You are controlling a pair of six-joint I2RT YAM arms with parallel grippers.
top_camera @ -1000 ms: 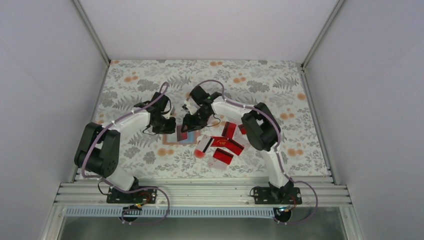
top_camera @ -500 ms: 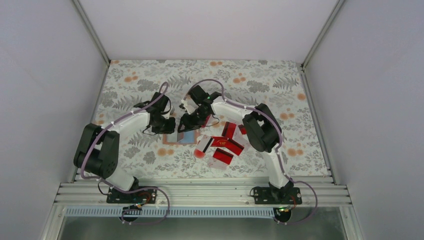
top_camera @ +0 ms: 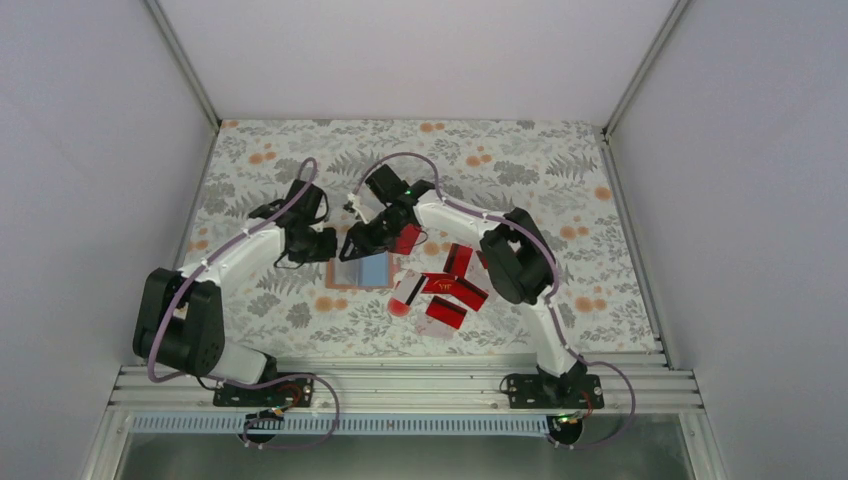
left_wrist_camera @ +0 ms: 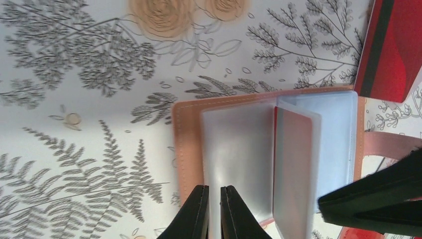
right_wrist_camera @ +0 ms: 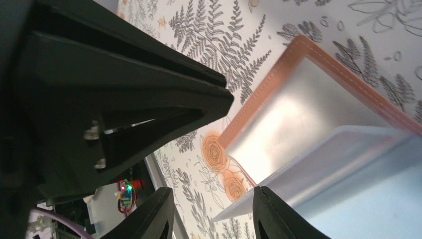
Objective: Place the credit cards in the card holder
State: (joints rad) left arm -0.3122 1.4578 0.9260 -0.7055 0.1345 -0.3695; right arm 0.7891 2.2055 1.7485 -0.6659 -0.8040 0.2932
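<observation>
Floral cloth [top_camera: 520, 165], grey ferns, orange roses, spread under right claw [top_camera: 352, 247]. Round red spot [top_camera: 400, 309] right of claw, toward aluminium rail [top_camera: 400, 385] at near edge. White walls [top_camera: 420, 50] beyond.

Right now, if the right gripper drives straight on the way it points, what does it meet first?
Most likely the card holder: it lies open directly ahead of the right gripper, whose jaws are apart. The left gripper sits just off that line; depth is unclear.
</observation>
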